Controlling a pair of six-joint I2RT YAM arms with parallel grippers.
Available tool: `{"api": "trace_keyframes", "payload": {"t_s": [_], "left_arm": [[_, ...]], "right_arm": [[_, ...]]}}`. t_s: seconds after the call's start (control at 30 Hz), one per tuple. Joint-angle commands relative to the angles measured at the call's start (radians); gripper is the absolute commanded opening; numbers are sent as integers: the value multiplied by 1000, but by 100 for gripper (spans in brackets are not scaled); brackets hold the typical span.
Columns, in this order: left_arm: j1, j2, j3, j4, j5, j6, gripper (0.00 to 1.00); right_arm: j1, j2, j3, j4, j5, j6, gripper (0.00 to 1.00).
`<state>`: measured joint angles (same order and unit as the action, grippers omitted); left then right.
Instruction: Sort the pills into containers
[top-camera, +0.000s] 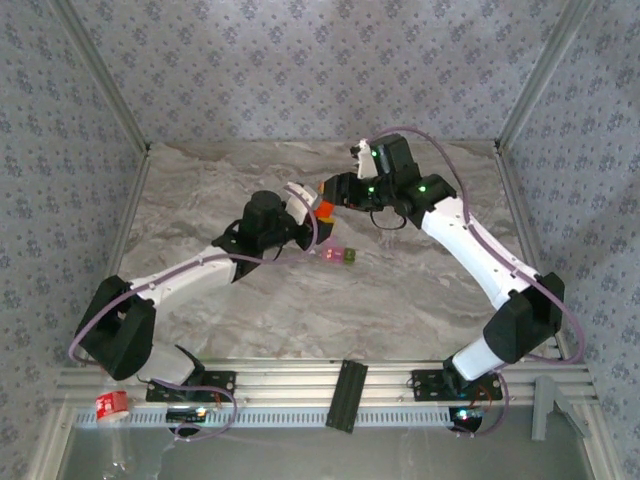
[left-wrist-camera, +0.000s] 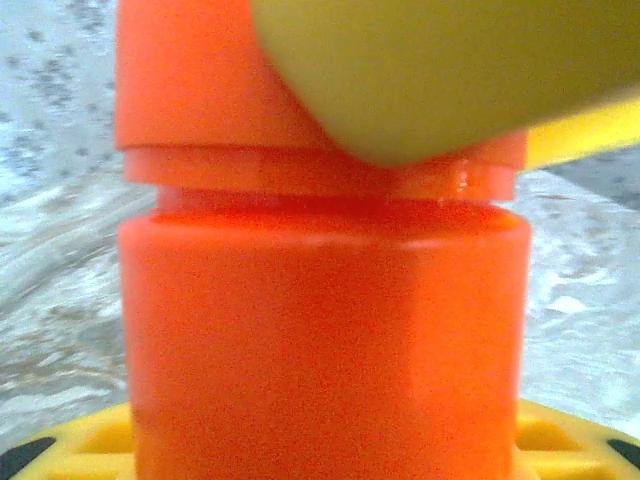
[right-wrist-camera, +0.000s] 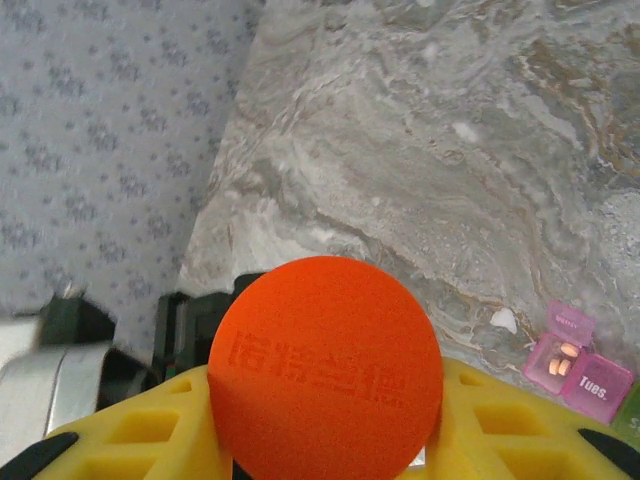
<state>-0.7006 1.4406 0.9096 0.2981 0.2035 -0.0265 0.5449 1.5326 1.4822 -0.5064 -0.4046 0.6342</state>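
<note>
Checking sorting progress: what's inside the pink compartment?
Two small orange pills lie inside the pink compartment. Its near wall covers part of the floor, so any more pills there can't be seen.

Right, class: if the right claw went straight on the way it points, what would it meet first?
The right claw would meet the orange cap at once: it sits between the fingers, on the bottle that the left claw holds.
</note>
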Motion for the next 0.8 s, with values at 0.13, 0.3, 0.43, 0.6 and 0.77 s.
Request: {"api": "trace_keyframes", "payload": {"t_s": [0.13,0.3,0.43,0.6,0.77], "left_arm": [[-128,56,36,254,-165,122,0],[-129,74,31,282,-196,108,0],[-86,51,16,286,-153,70,0],[-8,-5,-4,283,23,3,0],[50,-45,14,231,274,-37,0]], "right_arm": [[72,76,-14,54,33,198,27],[65,58,11,24,5,164,43],[14,-19,0,20,-23,104,71],[-101,-150,-79,46,-111,35,81],[-186,-213,-88,66,-233,-101,84]]}}
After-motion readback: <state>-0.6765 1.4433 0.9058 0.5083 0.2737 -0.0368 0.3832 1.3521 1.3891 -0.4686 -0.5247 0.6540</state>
